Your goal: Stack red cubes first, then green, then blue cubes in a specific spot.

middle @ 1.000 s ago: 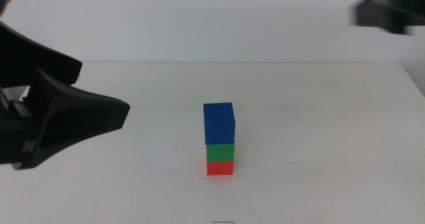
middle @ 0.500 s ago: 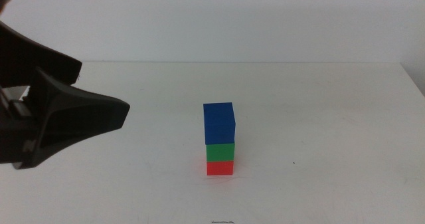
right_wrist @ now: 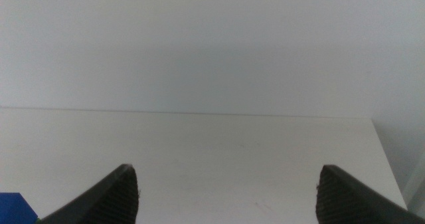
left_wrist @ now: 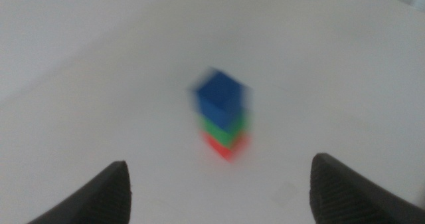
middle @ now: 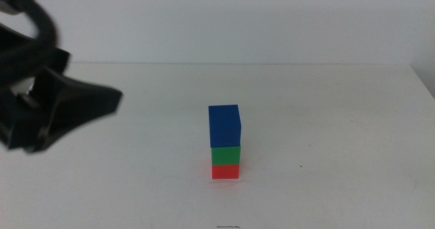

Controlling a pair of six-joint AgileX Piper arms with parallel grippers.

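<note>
The small blue cube [middle: 224, 125] tops the green cube [middle: 225, 155] and red cube [middle: 225, 171], one straight-up tower on the white worktop [middle: 326, 154], with the left gripper [left_wrist: 219, 191] and right gripper [right_wrist: 229, 197] both spread wide, holding nothing.

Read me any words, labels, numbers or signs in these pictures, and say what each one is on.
None can be read.
The blue cube, the green cube and the red cube have plain faces.
The white table carries no print.
The dark left tool shows no marking.

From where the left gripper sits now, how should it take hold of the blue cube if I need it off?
Grip the blue cube by two opposite vertical faces, coming down from above. It tops the stack, on the green cube and red cube, so its top and sides are free. The left gripper is open and off to the side.
</note>
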